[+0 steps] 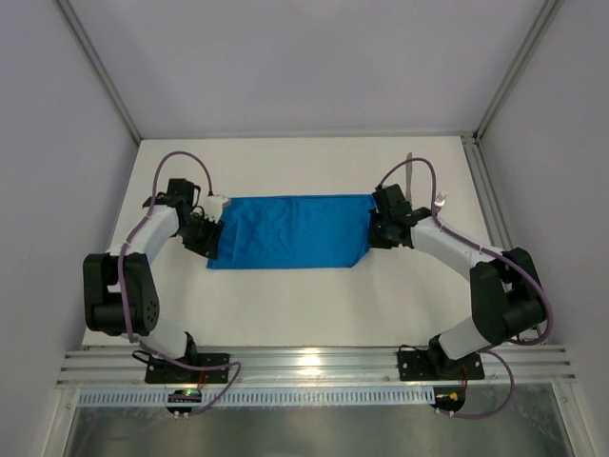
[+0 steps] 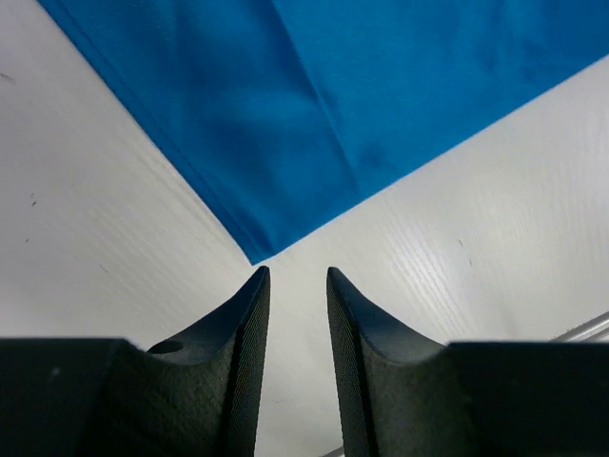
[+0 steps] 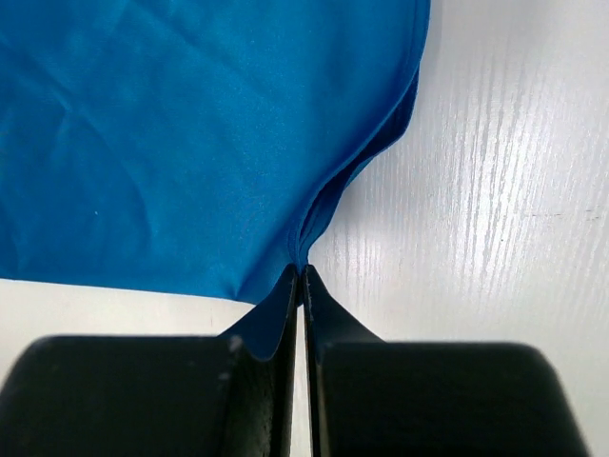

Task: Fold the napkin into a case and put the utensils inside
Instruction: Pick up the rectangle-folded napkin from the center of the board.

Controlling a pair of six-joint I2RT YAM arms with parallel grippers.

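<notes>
Top external: white table boxed by grey walls. Napkin flat between grippers. Right gripper pinched on its corner; left gripper parted, corner just ahead. Knife, fork just past right gripper.

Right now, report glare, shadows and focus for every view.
Top external: even light, one glare patch on the metal rail, napkin crisp. Left wrist: napkin corner sharp, left claw dark but textured. Right wrist: soft sheen on the napkin, table grain sharp, right claw nearly black.

White arms, black joints, purple cables, ribbed black claw fingers
</notes>
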